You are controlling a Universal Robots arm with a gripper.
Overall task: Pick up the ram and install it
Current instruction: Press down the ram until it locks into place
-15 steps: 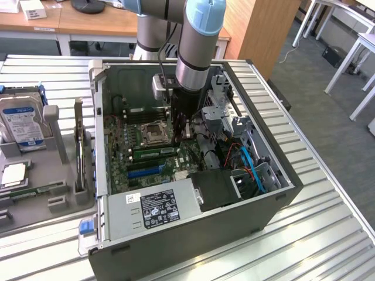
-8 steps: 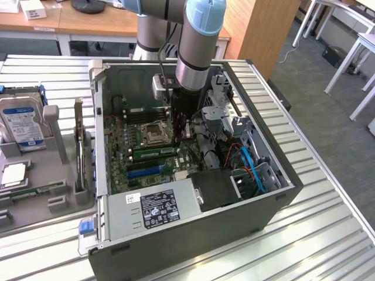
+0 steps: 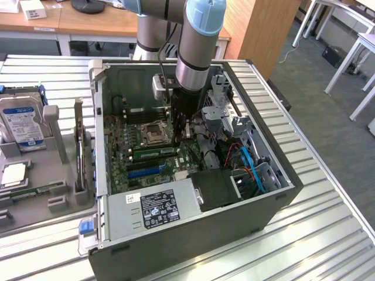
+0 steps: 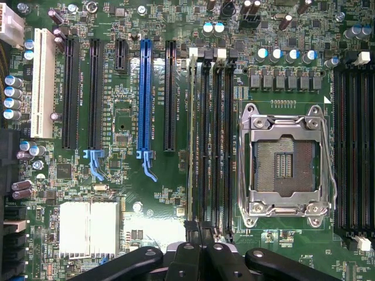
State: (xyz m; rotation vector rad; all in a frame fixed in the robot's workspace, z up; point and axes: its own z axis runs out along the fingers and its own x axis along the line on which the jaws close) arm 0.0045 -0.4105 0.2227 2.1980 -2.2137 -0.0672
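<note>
The ram (image 3: 155, 153) is a thin green stick standing on edge in a memory slot beside the CPU socket, inside the open computer case (image 3: 275, 193). In the wrist view the ram (image 4: 191, 140) shows edge-on in the outermost of the black slots. My gripper (image 3: 180, 136) reaches down into the case over one end of the stick. Its black fingers (image 4: 199, 249) are shut together right at that end. I cannot tell whether they touch the stick.
The open CPU socket (image 4: 285, 161) lies next to the slots, and a blue expansion slot (image 4: 145, 99) is on the other side. The power supply (image 3: 155, 208) and cables (image 3: 249, 164) crowd the case. A grey tray (image 3: 55, 205) holds a hard drive (image 3: 20, 123) and a CPU chip (image 3: 13, 174).
</note>
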